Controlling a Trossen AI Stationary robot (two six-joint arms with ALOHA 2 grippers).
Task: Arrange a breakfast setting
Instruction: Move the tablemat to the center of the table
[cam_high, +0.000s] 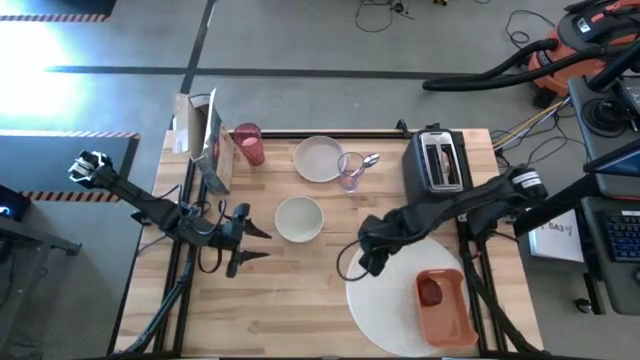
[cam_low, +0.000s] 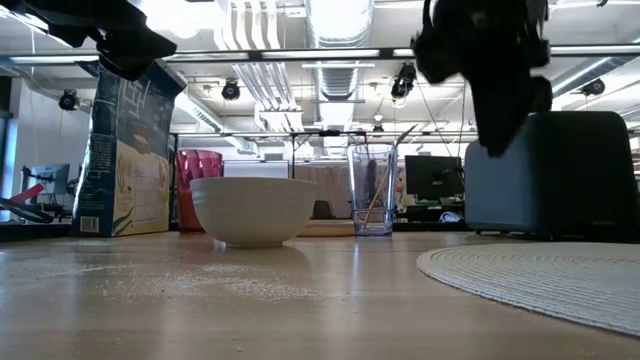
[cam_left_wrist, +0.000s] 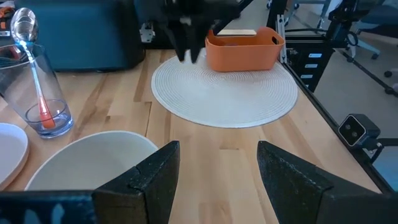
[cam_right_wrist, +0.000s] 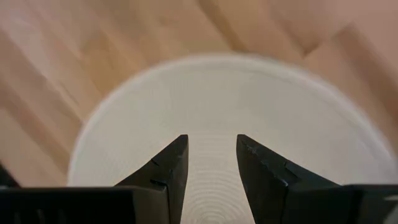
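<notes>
Overhead, the right gripper (cam_high: 352, 262) hangs at the left edge of the placemat (cam_high: 395, 310), fingers (cam_right_wrist: 171, 168) parted a little and holding nothing. The mat lies at the table's (cam_high: 290, 310) near right with an orange tray (cam_high: 445, 310) on it — something red inside. The left gripper (cam_high: 262, 243) waits half open and empty just left of the bowl (cam_high: 299, 218). Behind the bowl sit the plate (cam_high: 319, 158) and a clear glass (cam_high: 350, 172) holding the spoon (cam_high: 366, 160); the pink cup (cam_high: 248, 143) stands beside a cereal box (cam_high: 212, 150) — the toaster (cam_high: 437, 162) is at the back right.
</notes>
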